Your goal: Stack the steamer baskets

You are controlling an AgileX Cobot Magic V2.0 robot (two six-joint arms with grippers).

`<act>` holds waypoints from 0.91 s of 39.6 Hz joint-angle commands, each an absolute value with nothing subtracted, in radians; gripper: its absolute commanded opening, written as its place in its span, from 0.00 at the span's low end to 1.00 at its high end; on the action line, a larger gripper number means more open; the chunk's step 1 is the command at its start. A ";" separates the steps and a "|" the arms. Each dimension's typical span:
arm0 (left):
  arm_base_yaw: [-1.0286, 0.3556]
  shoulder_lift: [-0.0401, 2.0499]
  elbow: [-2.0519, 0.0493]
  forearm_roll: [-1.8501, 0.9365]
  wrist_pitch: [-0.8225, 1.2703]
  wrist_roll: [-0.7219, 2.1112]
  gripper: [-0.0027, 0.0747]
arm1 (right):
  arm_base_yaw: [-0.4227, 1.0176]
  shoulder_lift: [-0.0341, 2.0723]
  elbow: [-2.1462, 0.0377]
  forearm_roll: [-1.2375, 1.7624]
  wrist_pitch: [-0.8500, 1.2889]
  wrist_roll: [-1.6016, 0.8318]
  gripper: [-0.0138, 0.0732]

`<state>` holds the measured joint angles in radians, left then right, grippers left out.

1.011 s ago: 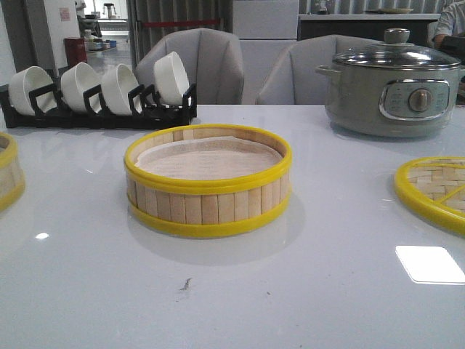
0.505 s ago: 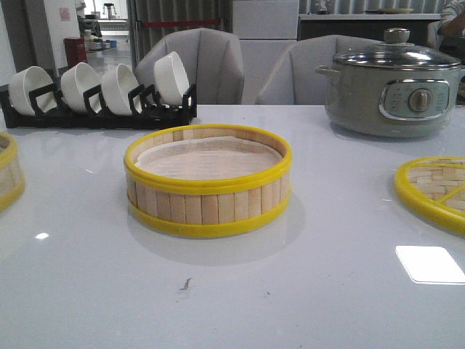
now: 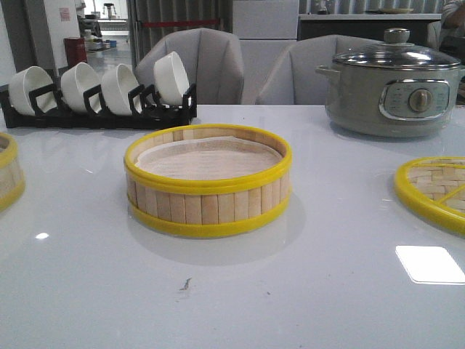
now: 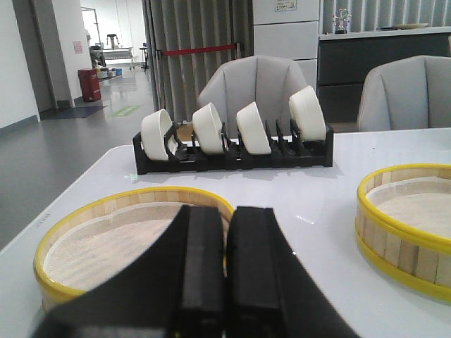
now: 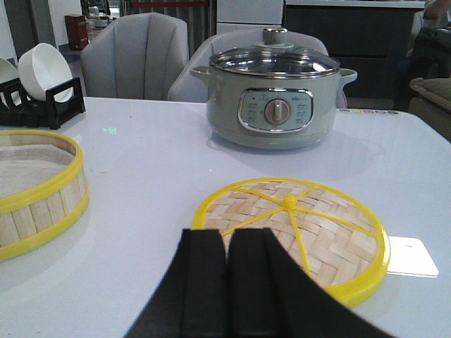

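One steamer basket (image 3: 208,182) with yellow rims and a white liner stands at the table's middle; it also shows at the edges of both wrist views (image 4: 405,218) (image 5: 35,190). A second steamer basket (image 3: 7,174) sits at the far left, cut off by the front view's edge. In the left wrist view this second basket (image 4: 106,232) lies just beyond my left gripper (image 4: 227,218), which is shut and empty. My right gripper (image 5: 225,239) is shut and empty too, in front of the woven lid. Neither gripper shows in the front view.
A flat woven bamboo lid (image 3: 436,190) with a yellow rim lies at the right (image 5: 310,229). A grey electric pot (image 3: 396,83) with a glass lid stands at the back right. A black rack (image 3: 98,109) holding several white bowls is at the back left.
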<state>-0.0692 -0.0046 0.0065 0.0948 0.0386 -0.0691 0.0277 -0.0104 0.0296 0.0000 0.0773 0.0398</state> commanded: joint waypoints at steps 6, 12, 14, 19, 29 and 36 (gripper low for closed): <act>-0.069 -0.017 0.008 0.090 -0.045 -0.072 0.14 | 0.020 -0.031 0.015 -0.011 -0.013 0.032 0.21; -0.069 -0.017 0.008 0.092 -0.045 -0.072 0.14 | 0.020 -0.031 0.015 -0.011 -0.013 0.032 0.21; -0.069 -0.017 0.006 0.087 -0.059 -0.072 0.14 | 0.020 -0.031 0.015 -0.011 -0.013 0.032 0.21; -0.070 0.001 -0.048 0.027 0.000 -0.074 0.14 | 0.020 -0.031 0.015 -0.011 -0.013 0.032 0.21; -0.070 0.323 -0.545 0.096 0.347 -0.074 0.14 | 0.020 -0.031 0.015 -0.011 -0.013 0.032 0.21; -0.070 0.677 -0.992 0.157 0.625 -0.072 0.14 | 0.020 -0.031 0.015 -0.011 -0.013 0.032 0.21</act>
<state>-0.0692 0.5351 -0.8131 0.1299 0.5801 -0.0691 0.0277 -0.0104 0.0296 0.0000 0.0766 0.0398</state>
